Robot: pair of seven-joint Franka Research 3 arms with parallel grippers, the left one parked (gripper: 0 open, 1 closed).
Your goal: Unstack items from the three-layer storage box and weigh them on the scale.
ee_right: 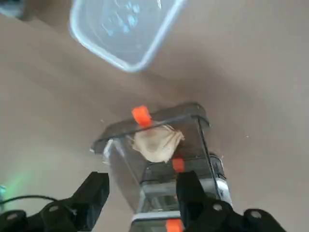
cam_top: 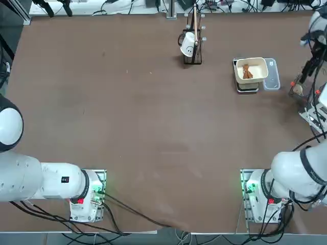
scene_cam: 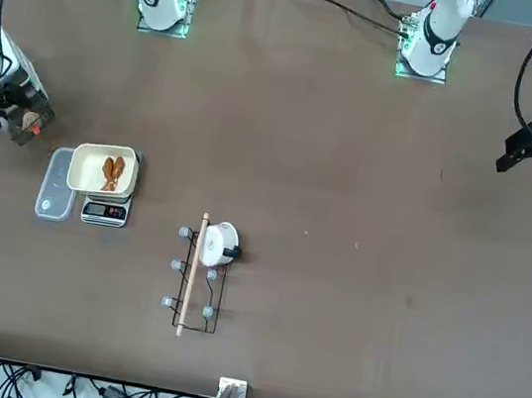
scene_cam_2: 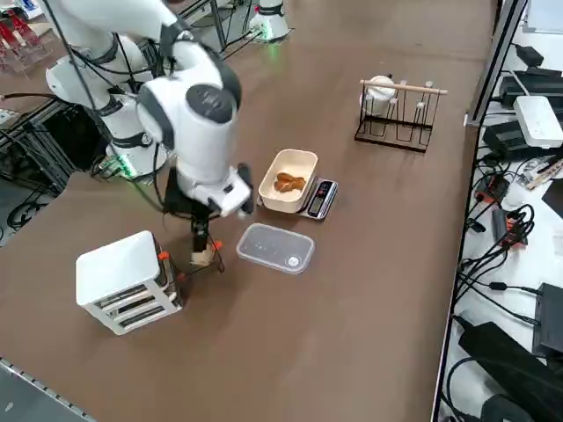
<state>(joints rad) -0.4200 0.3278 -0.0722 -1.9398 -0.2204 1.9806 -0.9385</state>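
Wrist view: pale roll waits in the pulled-out drawer

Wrist view shows the right pincer (ee_right: 140, 193) spread and empty, hovering above the three-layer storage box (scene_cam_2: 123, 281). A pale tan item (ee_right: 155, 142) lies in the open middle drawer (ee_right: 154, 140). Come straight down, fingers astride the lump, clear of the drawer walls; squeeze lightly. It looks soft, though that's hard to judge. The scale (scene_cam_2: 318, 199), with its bowl (scene_cam_2: 288, 180), sits nearby on the counter (scene_cam_2: 369, 290)

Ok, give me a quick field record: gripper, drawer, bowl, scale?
right gripper: open, just above a pulled-out drawer
drawer contents: one pale tan item
storage box: beside the gripper
bowl: on the scale, holding reddish-brown items
clear panel: flat on the table, next to the scale
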